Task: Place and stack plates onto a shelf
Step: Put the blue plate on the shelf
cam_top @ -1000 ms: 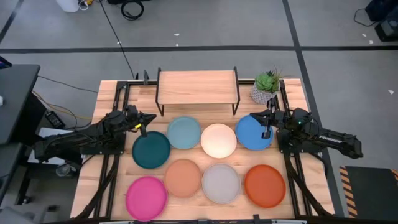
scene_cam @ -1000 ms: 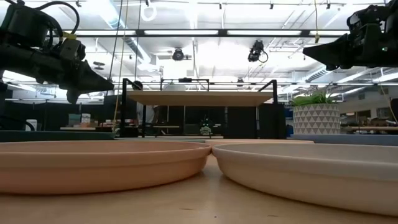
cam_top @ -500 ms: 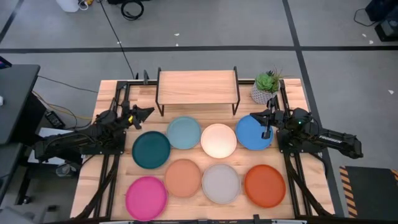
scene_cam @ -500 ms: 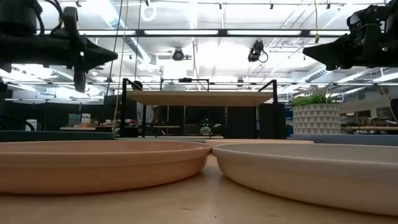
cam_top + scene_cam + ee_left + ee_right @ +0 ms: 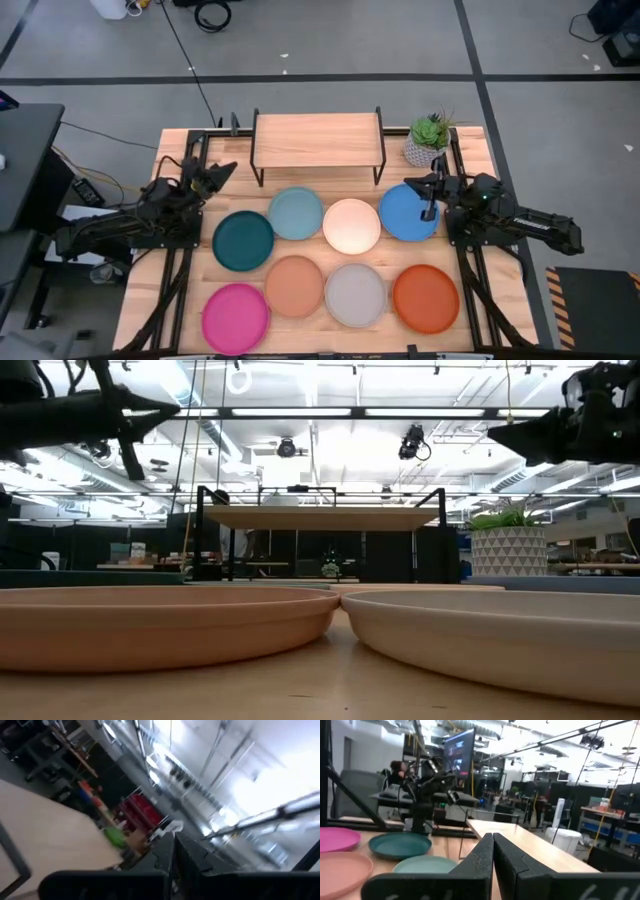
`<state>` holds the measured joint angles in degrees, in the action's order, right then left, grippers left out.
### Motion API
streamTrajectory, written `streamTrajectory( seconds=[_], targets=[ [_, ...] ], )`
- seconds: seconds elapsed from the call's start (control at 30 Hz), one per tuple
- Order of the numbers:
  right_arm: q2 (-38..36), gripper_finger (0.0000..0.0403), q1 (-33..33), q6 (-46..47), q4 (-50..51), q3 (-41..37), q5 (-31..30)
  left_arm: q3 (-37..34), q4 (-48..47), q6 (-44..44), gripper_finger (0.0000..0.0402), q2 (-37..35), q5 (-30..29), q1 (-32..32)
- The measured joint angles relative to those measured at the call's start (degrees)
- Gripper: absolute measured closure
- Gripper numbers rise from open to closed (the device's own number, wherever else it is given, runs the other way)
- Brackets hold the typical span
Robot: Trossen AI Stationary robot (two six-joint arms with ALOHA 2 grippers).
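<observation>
Looking down, you see all eight plates [image 5: 351,225] lying unstacked on the table at 6 o'clock from the bare shelf [image 5: 318,138], while your left gripper [image 5: 222,172] and right gripper [image 5: 412,184] hover empty, fingers pressed together.

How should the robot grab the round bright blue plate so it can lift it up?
Probably by its raised rim. The round bright blue plate lies flat on the wooden table, so only the edge offers a pinch. The right gripper hovers over the edge nearest its arm, which looks free; the round cream-white plate crowds the opposite side.
</observation>
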<state>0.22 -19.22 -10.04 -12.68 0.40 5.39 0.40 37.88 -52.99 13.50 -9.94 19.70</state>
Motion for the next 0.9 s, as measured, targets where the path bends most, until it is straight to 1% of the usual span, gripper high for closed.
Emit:
streamTrajectory(
  seconds=[0.1,0.13,0.2,0.3,0.37,0.4,0.43,0.47,0.5,0.6,0.7,0.73,0.8,0.9],
  targets=[
    [0.04,0.0384,0.0,0.1,-2.97,0.0,0.06,0.0,4.39,-8.18,0.0379,0.0,-4.36,0.01],
    [0.22,0.0384,0.0,1.47,-5.37,0.0,-0.8,0.03,6.5,-9.37,0.0379,0.0,-5.36,0.01],
    [0.29,0.0384,0.0,9.57,-12.21,0.0,-4.06,0.66,8.64,-8.45,0.0379,-0.07,-6.24,0.01],
    [0.25,0.0384,0.0,29.41,-21.95,0.0,-13.2,4.22,8.88,-4.75,0.0379,0.05,-7.69,0.01],
    [0.23,0.0384,0.0,42.67,-27.43,0.0,-21.41,7.2,9.45,-1.6,0.0379,0.66,-8.32,-0.01],
    [0.14,0.0384,-0.04,47.76,-29.73,0.0,-25.29,8.7,9.2,-0.01,0.0379,1.18,-8.32,0.0],
    [0.14,0.0384,-0.06,51.12,-31.75,0.0,-28.74,10.21,8.88,1.56,0.0379,1.86,-8.31,-0.01],
    [0.13,0.0384,-0.07,52.82,-33.33,0.0,-30.88,11.95,8.8,3.1,0.0379,2.85,-8.18,-0.02],
    [0.13,0.0384,-0.07,53.16,-34.79,0.0,-31.56,13.71,8.82,4.6,0.0379,3.92,-7.76,-0.04],
    [0.14,0.0384,-0.07,51.74,-36.16,0.12,-28.86,18.93,6.45,8.08,0.0379,6.95,-7.41,-0.04],
    [0.57,0.0384,-0.04,52.35,-35.22,1.18,-23.8,24.51,-0.76,8.59,0.0379,9.96,-6.52,-0.04],
    [0.93,0.0384,-0.04,52.11,-34.27,2.1,-21.3,26.43,-3.89,8.59,0.0379,10.91,-6.17,-0.01],
    [2.38,0.0384,-0.04,50.66,-30.03,5.3,-16.88,30.18,-10.73,8.66,0.0379,12.68,-4.5,-0.01],
    [5.83,0.0385,-0.05,49.39,-17.7,12.04,-14.18,34.97,-19.27,9.39,0.0376,15.04,-2.82,-0.01]
  ],
)
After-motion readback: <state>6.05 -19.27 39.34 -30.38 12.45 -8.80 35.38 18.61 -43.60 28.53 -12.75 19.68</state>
